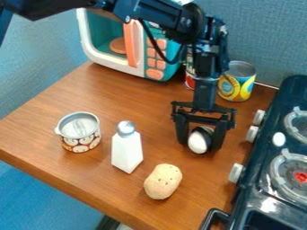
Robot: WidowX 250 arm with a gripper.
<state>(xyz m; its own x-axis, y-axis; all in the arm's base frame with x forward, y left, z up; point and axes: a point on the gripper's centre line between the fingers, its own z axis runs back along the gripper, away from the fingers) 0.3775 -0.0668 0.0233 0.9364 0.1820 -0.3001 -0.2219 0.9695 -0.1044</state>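
The black gripper (201, 137) hangs down over the wooden counter, right of centre and close to the stove's left side. Low within its frame is a small rounded white object with a dark part (198, 141); whether it is gripped cannot be made out. To the left, a white shaker with a silver top (127, 150) stands upright. A tan potato-like object (162, 181) lies in front, below the shaker and gripper. Farther left stands an opened can with a patterned label (81, 140).
A dark toy stove (264, 188) with white knobs borders the counter on the right. At the back stand a teal and white toy microwave (102, 65), a yellow and blue can (239, 87) and a red can (190, 76), partly hidden by the arm.
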